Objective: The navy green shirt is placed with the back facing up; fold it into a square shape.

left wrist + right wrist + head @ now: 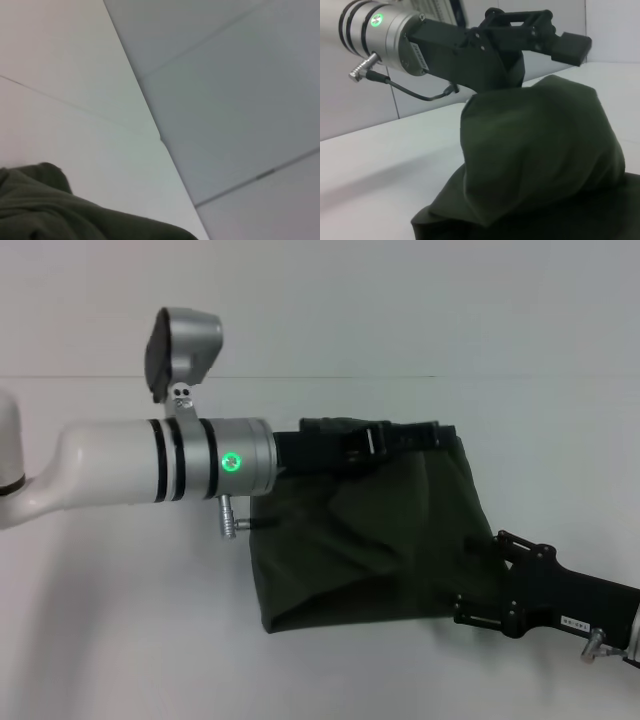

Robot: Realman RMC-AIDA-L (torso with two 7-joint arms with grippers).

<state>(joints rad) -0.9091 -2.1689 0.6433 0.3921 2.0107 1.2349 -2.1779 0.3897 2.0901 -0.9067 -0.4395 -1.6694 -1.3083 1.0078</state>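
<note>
The navy green shirt (360,550) lies bunched and partly folded on the white table (120,640). My left gripper (372,445) reaches across from the left and is open above the shirt's far edge, and the fabric hangs down like a tent. The right wrist view shows the left gripper (520,45) above the draped shirt (535,150). My right gripper (478,578) is at the shirt's near right edge, low by the table, with its fingers (500,536) spread apart. The left wrist view shows only a fold of the shirt (55,210).
The white table's far edge (450,377) meets a pale wall. The left arm's white and silver forearm (180,470) spans the table's left half above the surface. The left arm's cable and plug (232,520) hang beside the shirt.
</note>
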